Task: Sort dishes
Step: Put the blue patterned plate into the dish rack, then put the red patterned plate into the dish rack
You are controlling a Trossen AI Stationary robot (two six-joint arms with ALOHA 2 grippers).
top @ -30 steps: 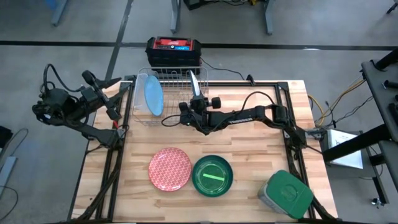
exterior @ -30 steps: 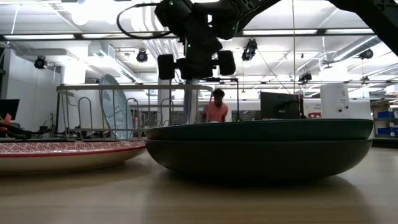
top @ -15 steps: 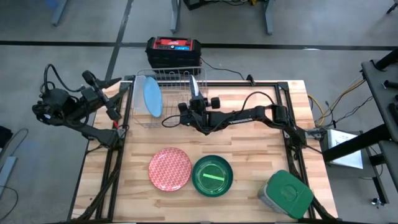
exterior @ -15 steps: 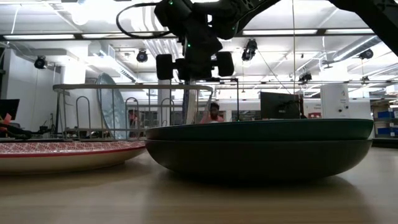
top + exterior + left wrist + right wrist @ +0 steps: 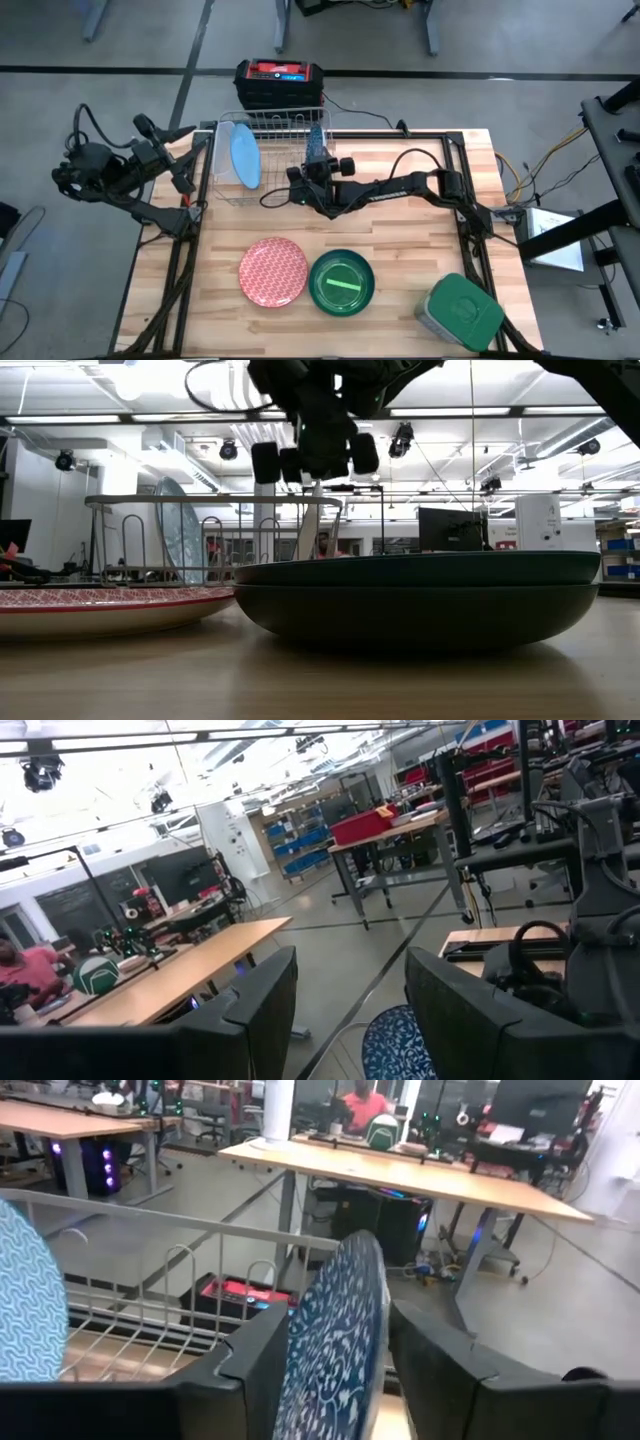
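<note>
Jaws parted either side of the blue patterned plate [image 5: 335, 1345], your right gripper [image 5: 318, 172] stands over the wire rack [image 5: 270, 125], the plate upright in a slot. Lift straight up so nothing tips. Your left gripper [image 5: 180, 170], half-open and empty, waits off the table's left edge.

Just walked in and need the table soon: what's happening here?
The right pincer is at the wire rack, its fingers open around a dark blue patterned plate standing upright in it beside a light blue plate. The left pincer waits at the table's left edge. A red plate and green bowl remain on the table.
</note>
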